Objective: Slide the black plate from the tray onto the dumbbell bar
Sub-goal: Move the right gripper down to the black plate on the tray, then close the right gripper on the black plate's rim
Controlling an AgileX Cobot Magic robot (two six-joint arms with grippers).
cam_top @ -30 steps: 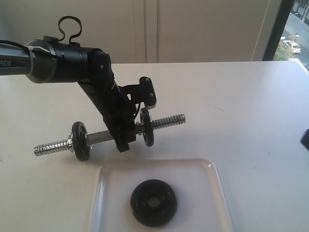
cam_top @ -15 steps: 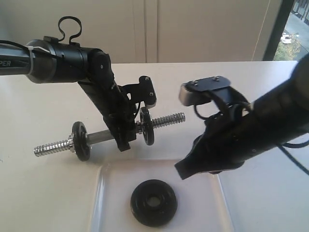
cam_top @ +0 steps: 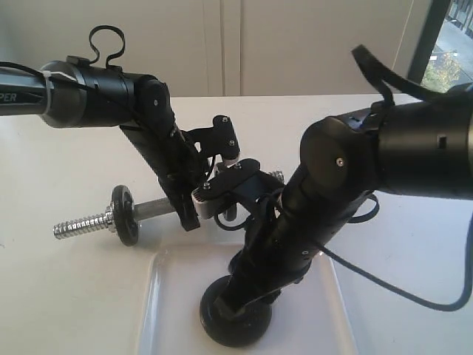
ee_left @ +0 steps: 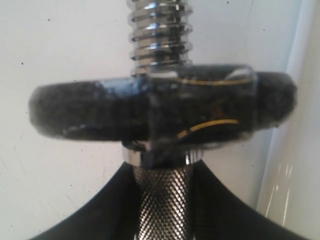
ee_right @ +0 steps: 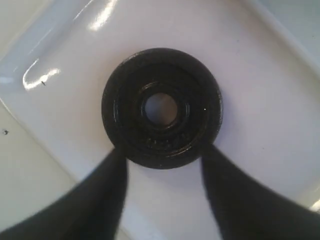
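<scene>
The black plate [cam_top: 238, 324] lies flat in the white tray [cam_top: 159, 296], largely covered by my right arm. My right gripper [cam_top: 235, 297] hangs just over it, open. In the right wrist view the plate [ee_right: 161, 107] shows its central hole, and the gripper [ee_right: 162, 156] has a finger on each side of the plate's near rim. My left gripper [cam_top: 189, 213] is shut on the middle of the dumbbell bar [cam_top: 151, 208], holding it level above the table. Close up, the bar's knurled grip [ee_left: 162, 200] sits between the fingers, just behind another black disc [ee_left: 160, 110].
A black disc [cam_top: 124, 214] sits on the bar near its threaded left end [cam_top: 77, 224]. The bar's right end is mostly hidden behind my right arm. The tray rim [ee_left: 300, 150] lies close beside the bar. A window [cam_top: 447, 44] is at far right.
My right arm has swung in from the right and come down over the plate in the tray. The left arm and the bar have not moved.
</scene>
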